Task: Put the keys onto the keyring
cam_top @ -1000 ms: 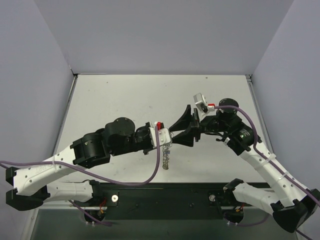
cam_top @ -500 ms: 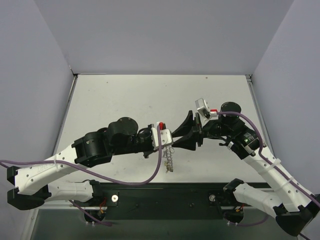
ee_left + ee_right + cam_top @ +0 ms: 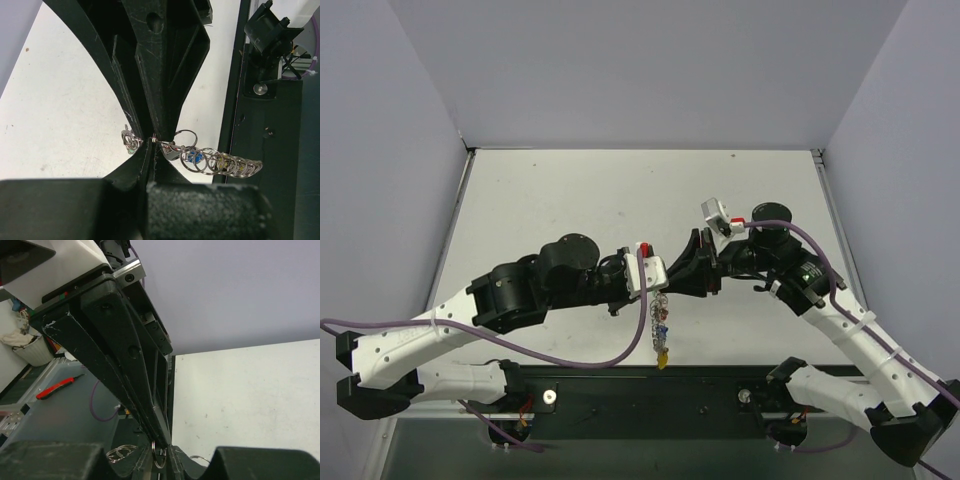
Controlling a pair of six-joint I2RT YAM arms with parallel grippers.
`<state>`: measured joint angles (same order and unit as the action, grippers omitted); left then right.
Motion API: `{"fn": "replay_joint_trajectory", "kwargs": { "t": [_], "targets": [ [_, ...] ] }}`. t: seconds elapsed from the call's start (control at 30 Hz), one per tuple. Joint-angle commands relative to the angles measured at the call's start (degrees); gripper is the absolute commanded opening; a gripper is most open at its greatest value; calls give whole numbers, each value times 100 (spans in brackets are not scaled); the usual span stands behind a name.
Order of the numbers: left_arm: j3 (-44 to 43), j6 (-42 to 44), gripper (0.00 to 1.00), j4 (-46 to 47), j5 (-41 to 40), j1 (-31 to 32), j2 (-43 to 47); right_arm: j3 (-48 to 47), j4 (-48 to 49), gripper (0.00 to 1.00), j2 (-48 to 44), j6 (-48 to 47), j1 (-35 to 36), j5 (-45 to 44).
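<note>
The keyring [image 3: 662, 318] is a string of silvery loops hanging between both grippers above the table's front edge. Small keys hang in it, with a blue head [image 3: 663, 326] and a yellow one [image 3: 662, 360] at the bottom. My left gripper [image 3: 656, 277] is shut on the keyring's thin wire [image 3: 155, 137], its loops trailing right [image 3: 215, 160] with the blue head [image 3: 196, 157]. My right gripper [image 3: 674, 276] meets it tip to tip, its fingers [image 3: 155, 75] coming from the right. In the right wrist view my right gripper [image 3: 160, 465] is closing around a small ring [image 3: 159, 458].
The white table [image 3: 570, 200] lies inside grey walls. The black base rail [image 3: 650, 395] runs along the near edge just under the hanging loops, and it also shows in the left wrist view [image 3: 270, 150]. The left arm's purple cable [image 3: 642, 320] hangs beside the keyring.
The right gripper has closed further, tight against the left gripper's tips. The string of loops now hangs lower and longer, with coloured key heads showing.
</note>
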<state>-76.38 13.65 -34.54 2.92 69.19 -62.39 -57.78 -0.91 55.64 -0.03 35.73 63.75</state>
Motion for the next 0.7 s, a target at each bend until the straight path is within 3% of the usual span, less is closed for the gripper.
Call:
{"fn": "replay_joint_trajectory", "kwargs": {
  "t": [0.0, 0.03, 0.37, 0.4, 0.53, 0.67],
  "targets": [
    [-281, -117, 0, 589, 183, 7, 25, -278, 144, 7, 149, -93, 31, 15],
    [-281, -126, 0, 598, 192, 7, 8, -295, 143, 1, 167, -76, 31, 15],
    [-141, -222, 1, 694, -151, 7, 95, -295, 135, 0, 71, -111, 22, -134],
    [-114, -231, 7, 730, -247, -2, 130, -295, 161, 0, 53, -111, 14, -126],
    [114, -319, 54, 1019, -598, -11, 437, -313, 249, 0, -26, -85, 22, -108],
    [412, -477, 66, 1502, -863, -107, 877, -365, 319, 0, -114, -67, -22, -108]
  ]
}}
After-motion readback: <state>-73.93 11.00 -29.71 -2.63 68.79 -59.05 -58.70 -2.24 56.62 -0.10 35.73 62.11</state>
